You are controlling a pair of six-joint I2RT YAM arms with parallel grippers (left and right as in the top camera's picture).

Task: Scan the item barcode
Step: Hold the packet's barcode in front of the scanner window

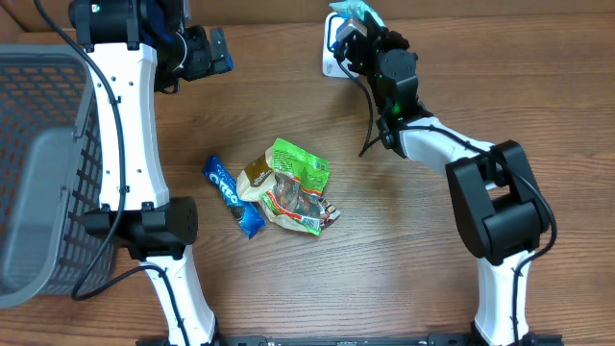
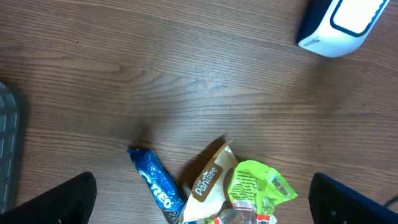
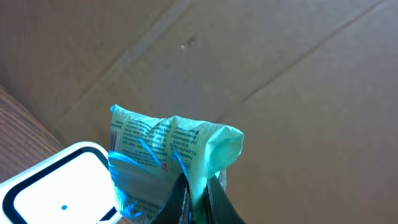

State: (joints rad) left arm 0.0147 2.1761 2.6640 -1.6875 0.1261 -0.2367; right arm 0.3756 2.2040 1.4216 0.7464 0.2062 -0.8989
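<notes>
The item is a mint-green printed packet [image 3: 168, 149], and my right gripper [image 3: 199, 196] is shut on its lower edge. It hangs right over the white scanner [image 3: 50, 186], with blue streaks of light across its printed face. In the overhead view the packet [image 1: 357, 12] and the right gripper [image 1: 352, 35] are at the table's far edge, above the scanner [image 1: 330, 60]. I cannot make out a barcode. My left gripper [image 1: 219, 50] is open and empty at the far left. In its own view, the left gripper [image 2: 202, 202] has its fingers wide apart.
In the table's middle lies a pile: a blue Oreo pack [image 1: 231, 195], a brown snack bag [image 1: 256, 177] and a green bag [image 1: 298, 163]. A grey mesh basket [image 1: 43, 163] stands at the left edge. A cardboard wall [image 3: 280, 74] rises behind the scanner.
</notes>
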